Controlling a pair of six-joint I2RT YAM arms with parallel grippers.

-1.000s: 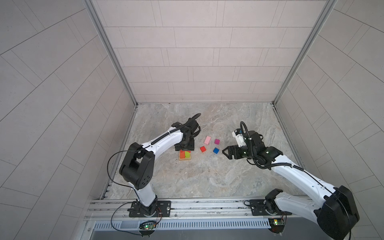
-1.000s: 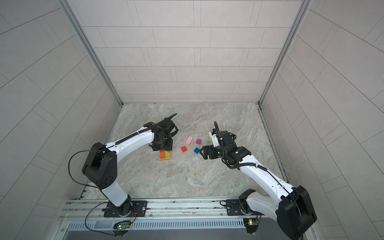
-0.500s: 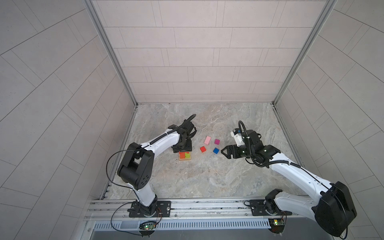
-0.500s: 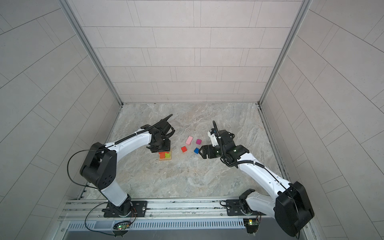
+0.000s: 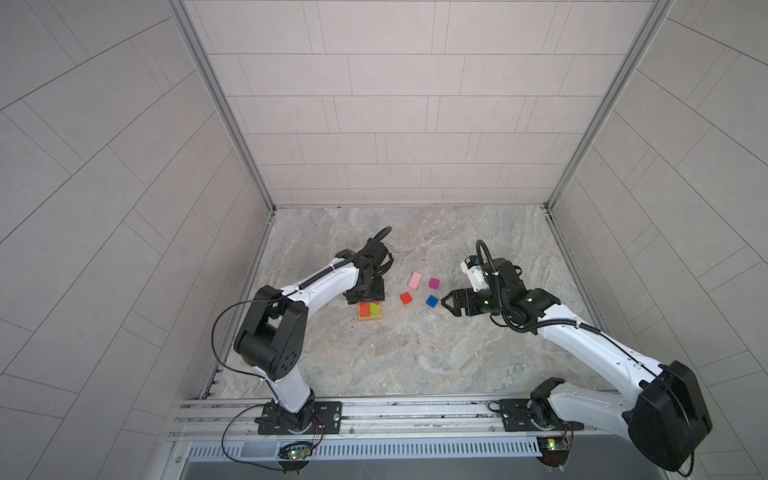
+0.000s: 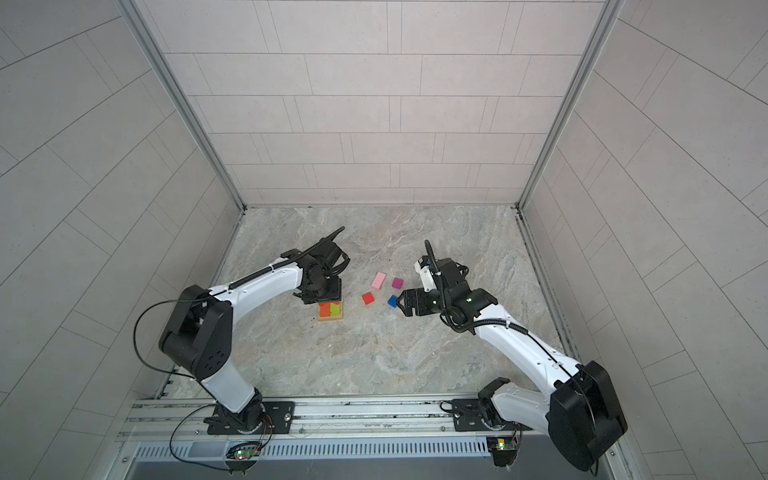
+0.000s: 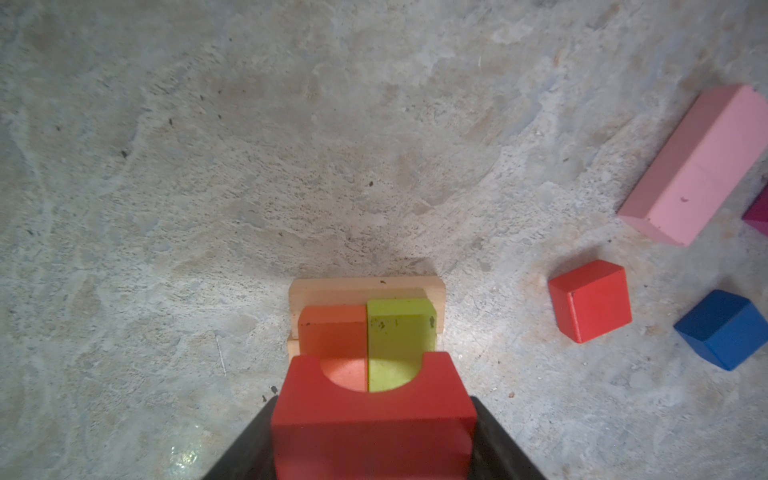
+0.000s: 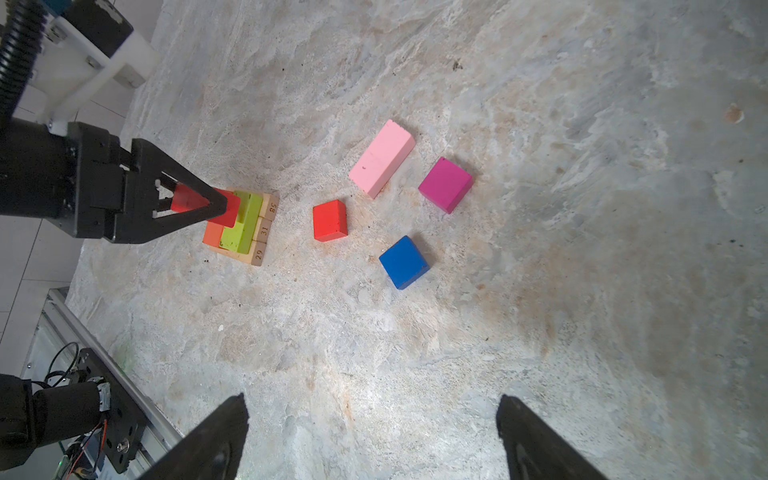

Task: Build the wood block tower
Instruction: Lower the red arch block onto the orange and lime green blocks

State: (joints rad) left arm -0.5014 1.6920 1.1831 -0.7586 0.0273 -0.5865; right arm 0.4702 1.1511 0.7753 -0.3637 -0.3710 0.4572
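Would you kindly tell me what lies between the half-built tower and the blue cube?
The red cube sits between the tower and the blue cube, apart from both; the right wrist view shows it plainly.

In both top views the left claw (image 5: 366,294) hides the red arch (image 7: 374,411) it grips and the far end of the tower (image 5: 370,312). The left wrist view crops the arch's near end and all but a corner of the magenta cube (image 7: 758,216); the orange oblong (image 7: 332,328) and lime oblong (image 7: 399,328) cover most of the tan bars (image 7: 365,286).
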